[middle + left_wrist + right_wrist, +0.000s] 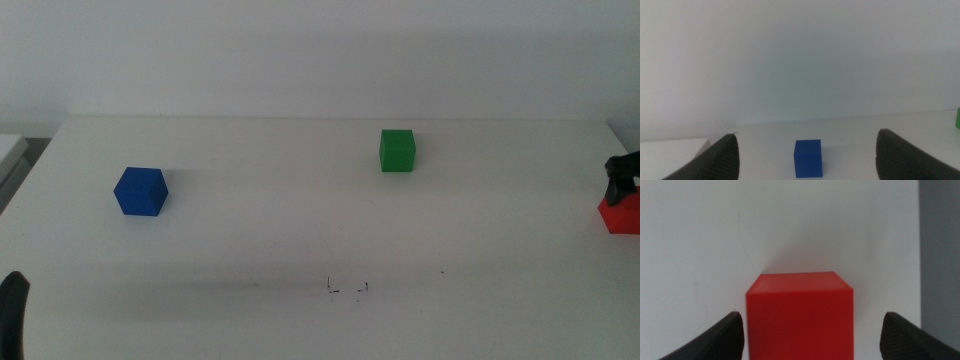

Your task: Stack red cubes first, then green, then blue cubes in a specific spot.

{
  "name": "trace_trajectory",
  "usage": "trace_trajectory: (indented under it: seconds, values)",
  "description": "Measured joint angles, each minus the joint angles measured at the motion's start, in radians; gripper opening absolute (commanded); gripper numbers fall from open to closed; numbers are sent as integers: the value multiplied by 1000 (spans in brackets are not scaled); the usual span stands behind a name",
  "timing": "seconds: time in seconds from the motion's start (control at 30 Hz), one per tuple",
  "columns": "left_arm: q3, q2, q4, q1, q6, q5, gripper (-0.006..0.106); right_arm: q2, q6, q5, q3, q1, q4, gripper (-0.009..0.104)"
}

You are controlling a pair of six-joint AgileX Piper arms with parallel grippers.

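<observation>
The red cube (621, 216) sits at the table's far right edge, and fills the lower middle of the right wrist view (799, 316). My right gripper (622, 176) hangs just over it, its jaws open on either side of the cube with gaps (810, 340). The green cube (397, 150) stands at the back, right of centre. The blue cube (140, 191) stands at the left and shows ahead of my left gripper (805, 160), which is open and waits at the bottom left corner (12, 310). The specific spot (348, 288), two black corner marks, lies near the front centre.
A lone black speck (443, 271) lies to the right of the marks. The white table's (300, 230) far edge meets a white wall. A sliver of the green cube (957, 117) shows at the edge of the left wrist view.
</observation>
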Motion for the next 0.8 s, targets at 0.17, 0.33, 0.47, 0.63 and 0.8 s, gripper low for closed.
trace_trajectory:
  seconds: [0.17, 0.33, 0.47, 0.63, 0.8]
  values:
    - [0, 0, 0, 0, 0, 0, 92, 43, 0, -26, 0, 0, 0, 59]
    - [0, 0, 0, 0, 0, 0, 92, 40, 0, -42, 0, 2, 13, -1]
    - [0, 0, 0, 0, 0, 0, 92, -16, 53, -14, 0, 43, 13, 12]
    - [0, 0, 0, 0, 0, 0, 92, -158, 278, 55, -8, 217, -6, 15]
    - [0, 0, 0, 0, 0, 0, 92, -211, 556, 89, -12, 510, -98, 15]
